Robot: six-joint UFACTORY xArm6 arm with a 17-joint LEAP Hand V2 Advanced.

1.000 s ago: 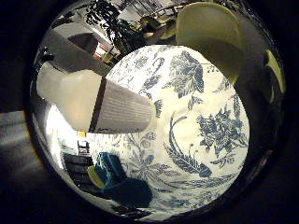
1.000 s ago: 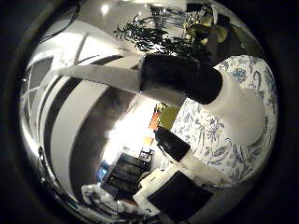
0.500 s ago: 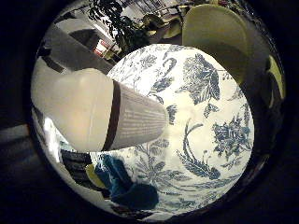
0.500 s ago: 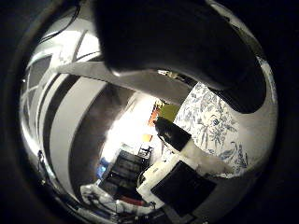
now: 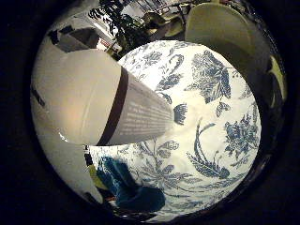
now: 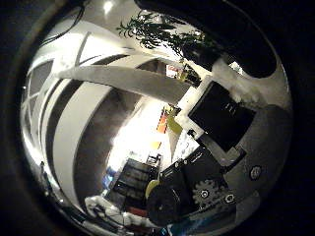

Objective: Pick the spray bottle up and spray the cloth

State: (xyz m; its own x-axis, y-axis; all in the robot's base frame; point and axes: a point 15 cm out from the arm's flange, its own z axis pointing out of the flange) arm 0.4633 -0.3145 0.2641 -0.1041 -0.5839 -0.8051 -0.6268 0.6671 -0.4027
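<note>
The spray bottle (image 5: 94, 94) is white with a dark band and fills much of the little finger side palm view, so it is very close to my palm. Its dark head (image 6: 246, 44) shows at the edge of the thumb side palm view. My right hand (image 6: 207, 157) shows there as black, white and geared fingers (image 6: 221, 113), curled in beside the head. The blue cloth (image 5: 127, 183) lies crumpled on the table (image 5: 206, 122), near its edge and beyond the bottle.
The table has a blue-and-white floral cover. A pale yellow chair (image 5: 220, 28) stands at its far side. A potted plant (image 6: 157, 34) and room furniture lie beyond the table.
The bottle has grown larger in the little finger side view as the palm closed on it. In the thumb side view the dark head has slid to the edge and the fingers have curled further in.
</note>
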